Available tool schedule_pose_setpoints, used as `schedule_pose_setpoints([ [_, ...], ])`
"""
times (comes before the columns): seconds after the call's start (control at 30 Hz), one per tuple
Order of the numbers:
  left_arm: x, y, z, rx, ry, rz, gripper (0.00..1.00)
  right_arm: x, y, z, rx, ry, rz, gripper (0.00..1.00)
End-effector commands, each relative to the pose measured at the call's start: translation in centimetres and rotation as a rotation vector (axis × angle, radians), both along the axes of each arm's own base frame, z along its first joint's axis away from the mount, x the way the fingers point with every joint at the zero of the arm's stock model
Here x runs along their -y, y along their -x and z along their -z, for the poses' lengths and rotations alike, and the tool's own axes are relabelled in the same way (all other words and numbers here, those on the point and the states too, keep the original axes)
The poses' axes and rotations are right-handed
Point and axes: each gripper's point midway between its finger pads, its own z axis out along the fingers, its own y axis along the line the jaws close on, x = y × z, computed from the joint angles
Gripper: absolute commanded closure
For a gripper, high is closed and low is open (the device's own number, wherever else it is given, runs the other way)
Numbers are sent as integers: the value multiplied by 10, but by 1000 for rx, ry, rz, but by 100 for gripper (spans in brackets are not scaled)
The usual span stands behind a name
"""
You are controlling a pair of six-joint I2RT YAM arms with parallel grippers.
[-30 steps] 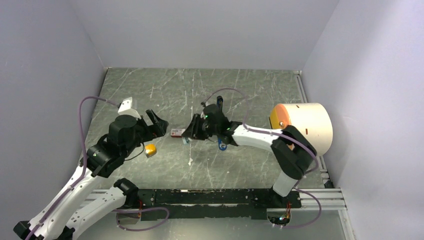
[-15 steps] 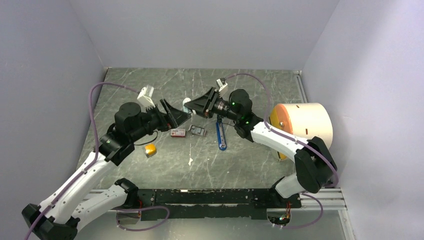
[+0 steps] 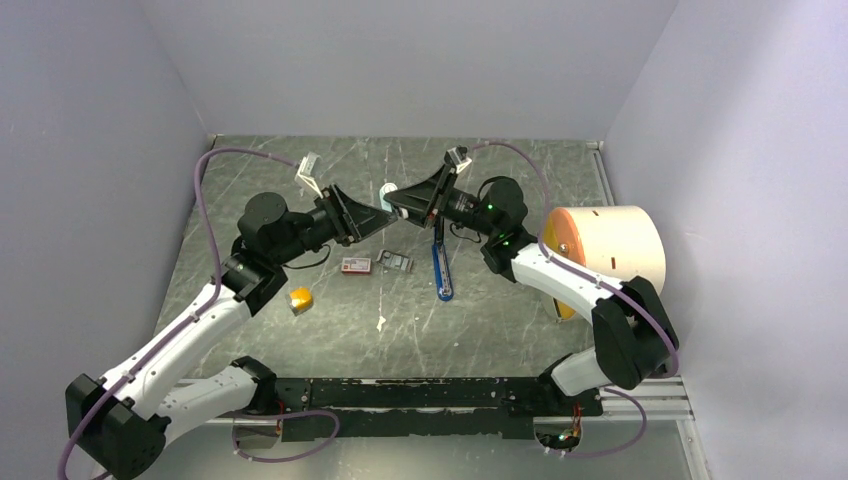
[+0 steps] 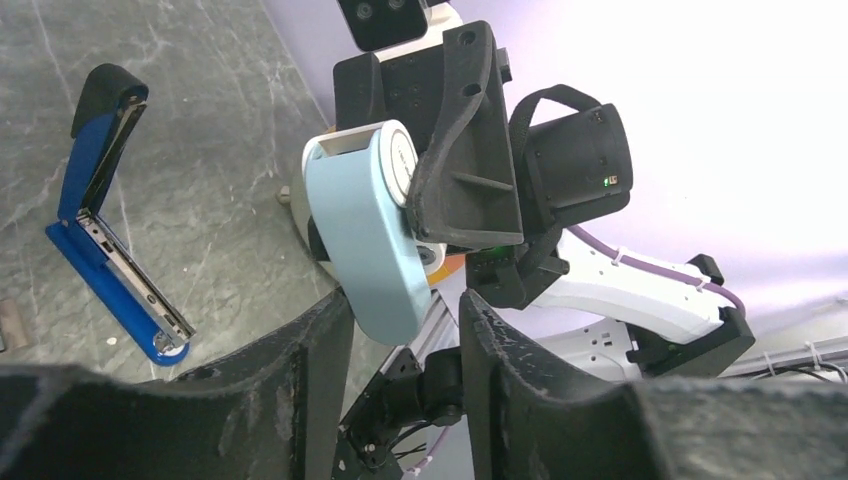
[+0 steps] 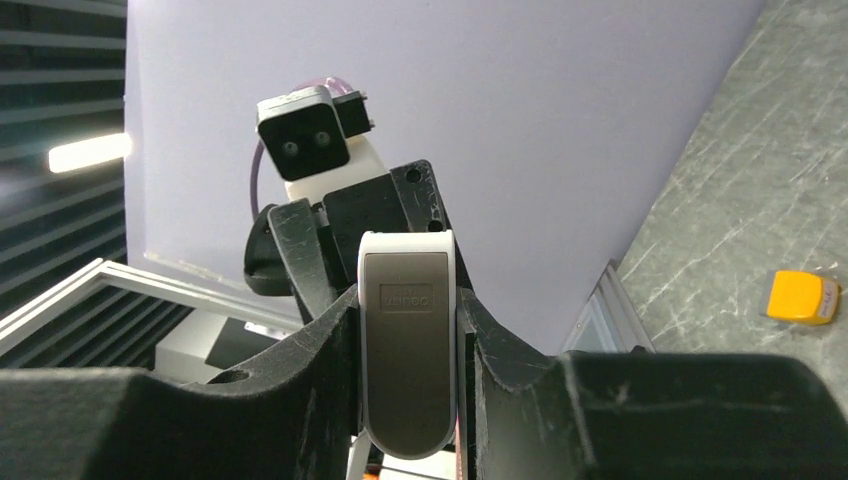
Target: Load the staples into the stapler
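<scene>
With the stapler [image 3: 441, 268] lying open on the surface [image 3: 520, 180] below, a pale blue piece [image 4: 365, 230] is being clamped aloft by the right hand [image 5: 408, 330] and straddled by the parted left hand [image 4: 405, 305], so a drop is being risked should release come before the left hand closes.

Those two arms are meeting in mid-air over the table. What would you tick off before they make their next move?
1. Right gripper holding the light-blue object: ok, clamped on both sides.
2. Left gripper around it: ok, open, fingers straddling its end.
3. Stapler opened, rail exposed: ok.
4. Staples in a gripper: not ok, neither carries any.
5. Staples in the grey tray beside the red-and-white box: cannot tell.
</scene>
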Motion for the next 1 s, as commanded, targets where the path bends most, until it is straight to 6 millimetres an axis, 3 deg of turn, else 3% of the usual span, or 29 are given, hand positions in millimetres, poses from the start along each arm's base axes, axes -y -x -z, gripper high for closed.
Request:
schedule_pose_setpoints([
  [0.0, 6, 6, -18, 66, 63, 59, 55, 6, 12, -11, 31, -40, -41, 77],
  [0.13, 9, 5, -16, 58, 68, 76, 58, 7, 14, -10, 40, -35, -49, 77],
  [0.2, 10, 3, -14, 47, 62, 75, 48, 7, 15, -10, 50, -26, -46, 77],
  [0.27, 10, 0, -14, 40, 60, 63, 46, 8, 16, -9, 56, -13, -45, 77],
  [0.5, 7, -4, -8, 40, 24, 34, 79, 8, 16, -1, 60, 39, -34, 74],
  [0.53, 6, -4, -6, 42, 12, 32, 82, 8, 15, 2, 64, 55, -28, 69],
  [0.6, 4, -6, -1, 45, -42, 26, 85, 10, 11, 9, 93, 92, 10, 47],
  [0.67, 2, -10, 9, 42, -146, 27, 86, 15, 5, 21, 107, 145, 70, 26],
  [0.73, 1, -11, 27, -5, -241, 43, 87, 21, -1, 36, 131, 214, 132, 19],
  [0.83, -10, -15, 64, -89, -401, 28, 87, 32, -8, 55, 152, 337, 205, 17],
  [0.87, -19, -13, 86, -156, -486, 12, 87, 36, -11, 64, 153, 383, 228, 17],
  [0.97, -43, -11, 125, -257, -673, -32, 86, 52, -17, 99, 131, 541, 285, 18],
])
